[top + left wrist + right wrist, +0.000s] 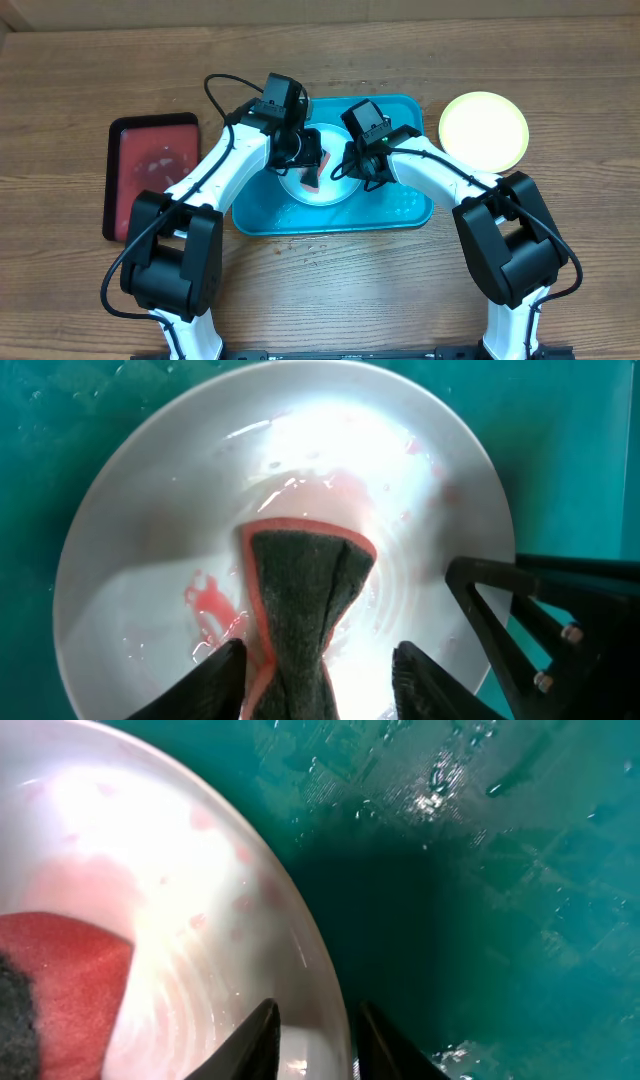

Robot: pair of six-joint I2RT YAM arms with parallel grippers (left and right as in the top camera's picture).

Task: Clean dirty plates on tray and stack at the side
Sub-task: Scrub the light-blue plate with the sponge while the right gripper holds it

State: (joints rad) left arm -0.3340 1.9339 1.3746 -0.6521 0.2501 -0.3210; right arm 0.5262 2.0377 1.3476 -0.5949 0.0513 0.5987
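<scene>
On the wooden table [330,290], your left gripper [320,655] straddles the upright sponge [300,590] on the white plate [130,560]; your right gripper [317,1015] straddles its rim. Whether either clamps cannot be told.

Wooden tabletop [330,290] in full view from above. Dead centre, a little toward the far edge, sits the big teal tray [400,212]. Over toward the left edge there's a smaller red tray [155,170] with a black rim, well apart from it. And just beside the teal tray's far right corner, a yellow-green plate [484,131] lies flat on the wood.
</scene>
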